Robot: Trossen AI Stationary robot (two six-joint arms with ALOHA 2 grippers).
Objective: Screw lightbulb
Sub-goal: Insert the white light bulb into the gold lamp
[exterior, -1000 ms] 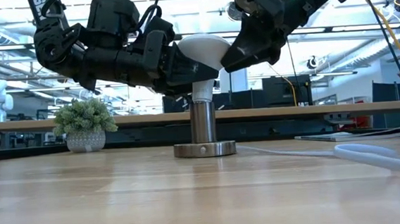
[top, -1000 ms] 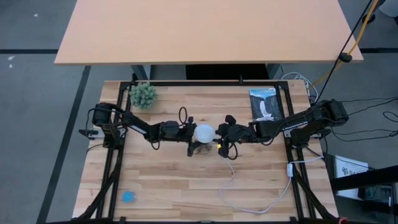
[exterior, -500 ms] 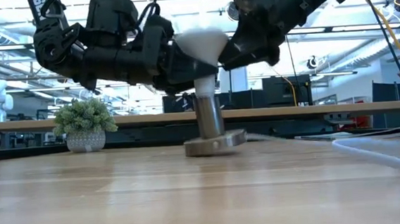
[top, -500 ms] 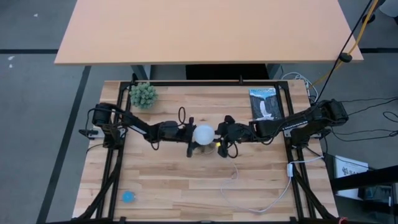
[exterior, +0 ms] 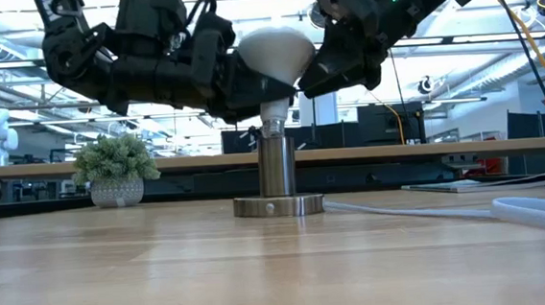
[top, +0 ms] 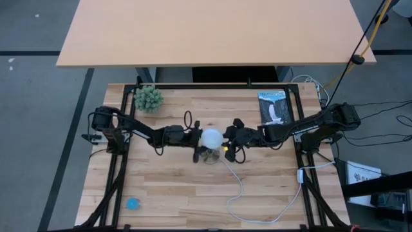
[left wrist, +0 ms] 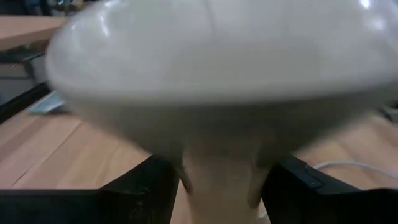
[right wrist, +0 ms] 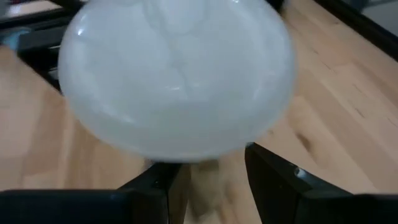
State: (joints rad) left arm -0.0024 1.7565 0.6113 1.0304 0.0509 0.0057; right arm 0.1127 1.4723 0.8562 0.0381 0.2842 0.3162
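At mid-table, the white frosted lightbulb (exterior: 275, 51) stands base-down in the metal socket (exterior: 276, 176), its narrow neck partly hidden behind dark fingers (left wrist: 143, 186). The left gripper (top: 193, 137) closes on the bulb's neck from one side of the socket. The right gripper (top: 226, 139) meets the globe from the other side; its jaws straddle the neck, contact unclear. The high view shows the white cord (top: 257, 206) trailing from the socket, a potted plant (top: 148, 98) and a booklet (top: 271, 106) beyond it.
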